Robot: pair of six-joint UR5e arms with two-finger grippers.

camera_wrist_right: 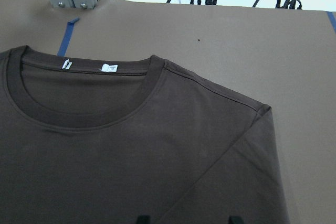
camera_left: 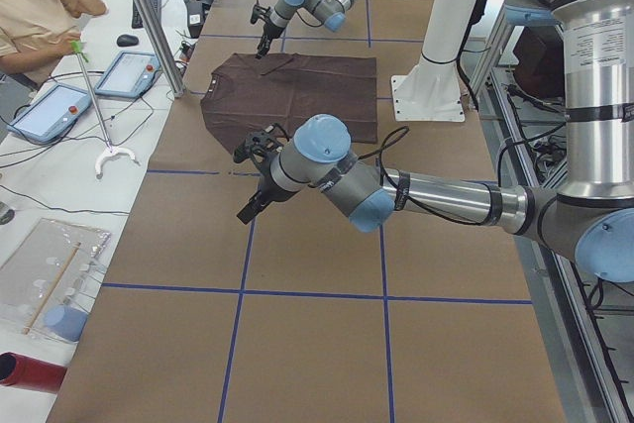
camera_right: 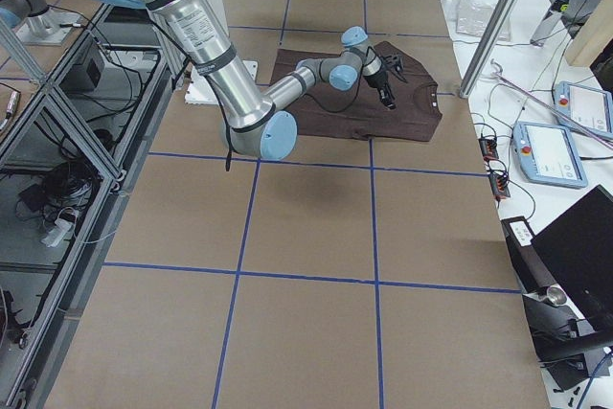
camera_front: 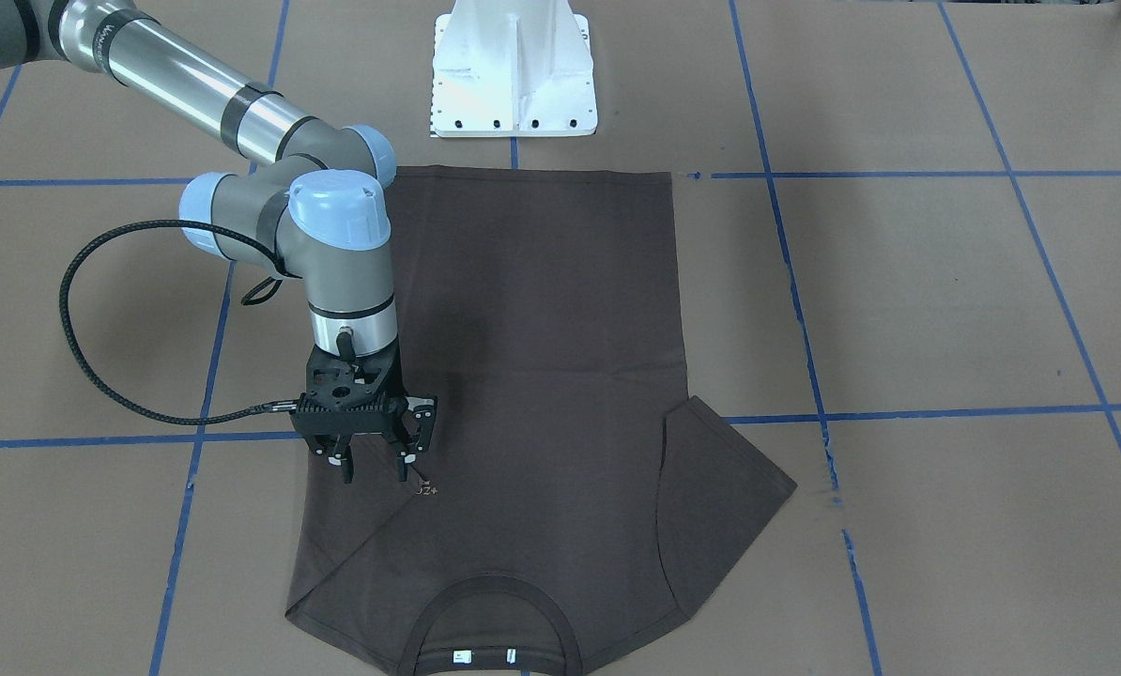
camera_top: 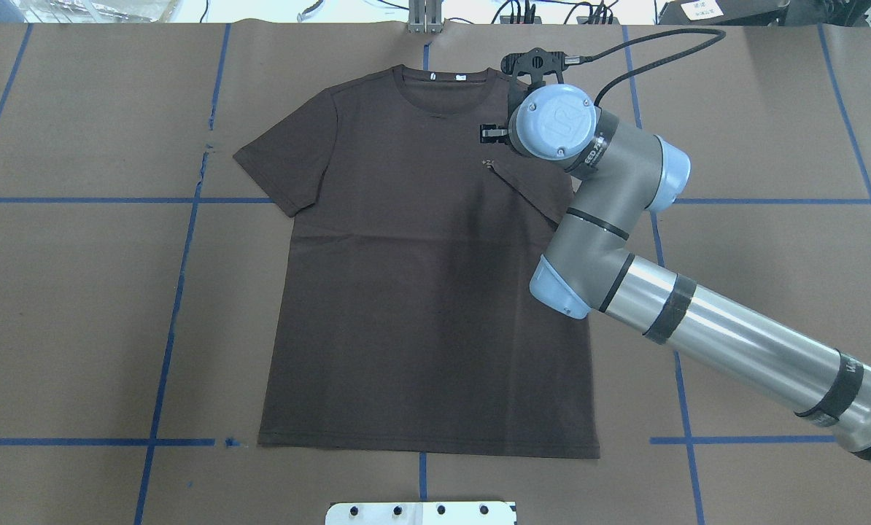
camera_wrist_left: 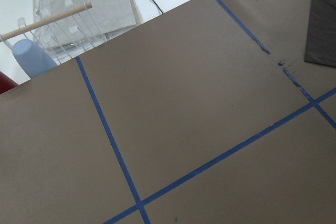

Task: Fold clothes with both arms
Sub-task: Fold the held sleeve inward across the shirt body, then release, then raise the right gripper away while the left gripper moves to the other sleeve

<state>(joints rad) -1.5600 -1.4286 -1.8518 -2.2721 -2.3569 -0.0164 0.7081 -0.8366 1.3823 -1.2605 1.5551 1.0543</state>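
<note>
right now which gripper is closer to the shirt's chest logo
Right. The right gripper hangs right by the chest logo; the left gripper is off the T-shirt, over the table beside it.

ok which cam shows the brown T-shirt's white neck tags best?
Right wrist view: the white neck tags sit large inside the collar of the dark brown T-shirt. Overhead and front-facing show tiny specks; side views are too far; left wrist misses them.
</note>
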